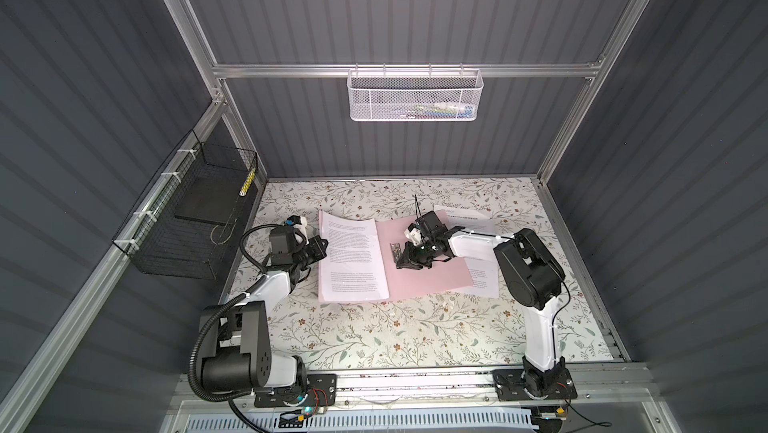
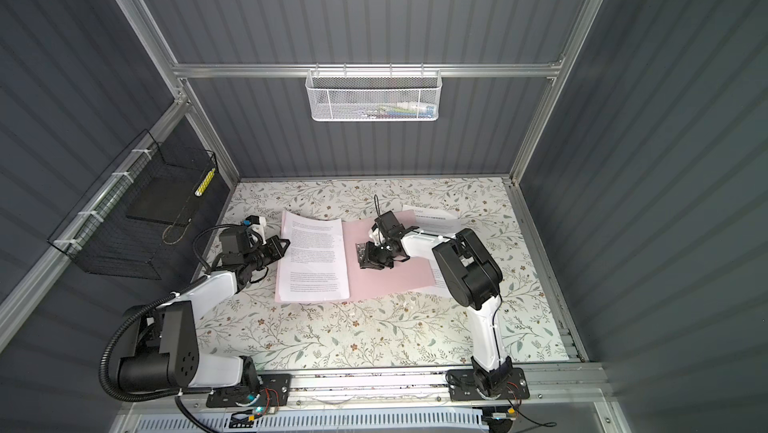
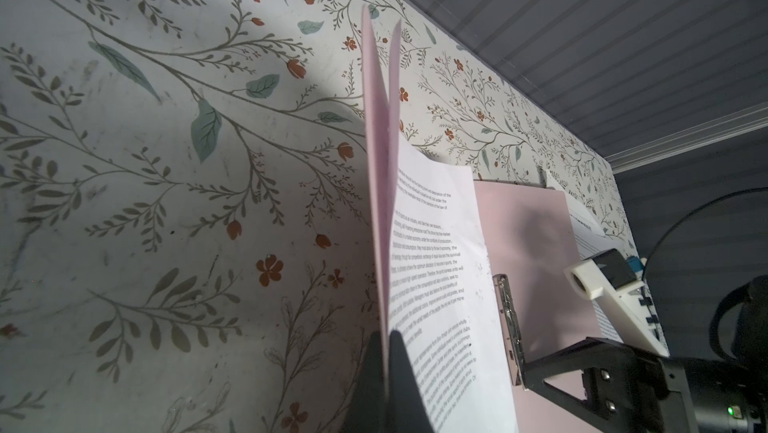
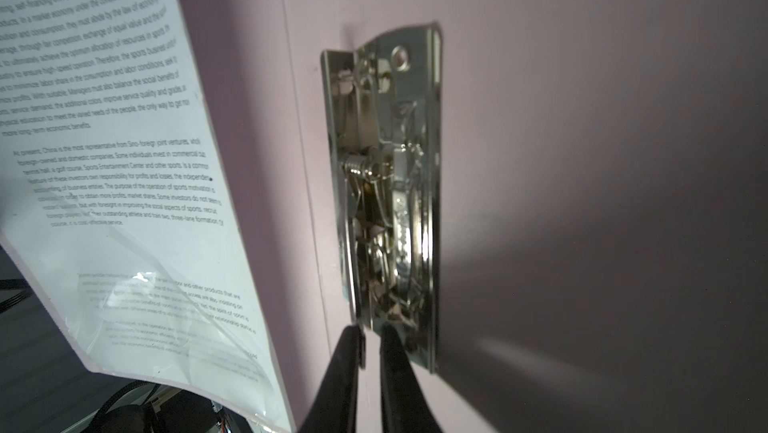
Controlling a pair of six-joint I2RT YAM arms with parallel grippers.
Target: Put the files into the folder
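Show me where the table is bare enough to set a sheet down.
Bare: the wide table strip between the folder's near edge and the front rail, and a narrower strip between the folder and the back wall. Crowded: the middle, with folder, papers, left arm and right arm.

Robot lab test cell: alu frame [image 1: 407, 70], grey panel walls [image 1: 374, 7], arms [image 1: 276, 285] bolted to rail [image 1: 415, 383]

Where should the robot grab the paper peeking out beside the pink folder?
Likely the sheet by its outer edge, coming from the right in both top views. It lies flat, its other side seemingly tucked under the folder, so only that strip is free.
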